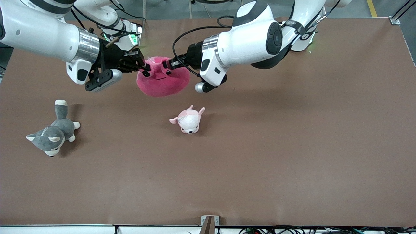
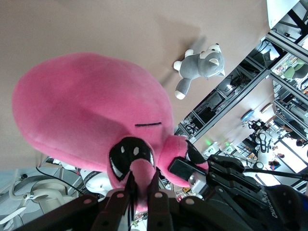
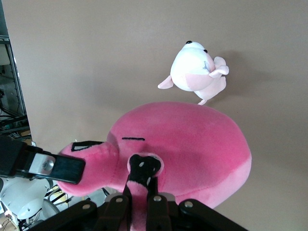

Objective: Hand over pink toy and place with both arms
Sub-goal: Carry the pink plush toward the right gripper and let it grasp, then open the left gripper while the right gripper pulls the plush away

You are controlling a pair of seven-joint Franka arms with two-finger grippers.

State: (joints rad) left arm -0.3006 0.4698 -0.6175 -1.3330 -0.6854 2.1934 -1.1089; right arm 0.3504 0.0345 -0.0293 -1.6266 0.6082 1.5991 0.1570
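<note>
While both arms reached in level from their bases, they met over the desk (image 1: 292, 146) with the pink toy (image 1: 164, 83) hung in the air between them. From the right arm's end of the desk, the right pincer (image 1: 147, 69) was clamped shut on one upper lobe of the pink toy, and the right wrist view showed its fingers (image 3: 126, 202) pressed together on a pinch of plush by a black eye. From the left arm's end, the left pincer (image 1: 167, 66) was likewise closed on the pink toy's other upper lobe, its fingers (image 2: 154, 199) squeezing a fold of plush below an eye in the left wrist view. The pink toy sagged beneath the two grips, clear of the desk surface. Nearer to the front camera than the pink toy lay the pale puppy plush (image 1: 188, 120), well apart from it on bare brown desk. The husky plush (image 1: 53, 131) lay toward the right arm's end, also nearer the camera and well apart from the pink toy. Wide open desk stretched from the pink toy toward the left arm's end and toward the front edge. Both pincers' fingertips were buried in plush, and the right arm's upper links ran out of the front view.
</note>
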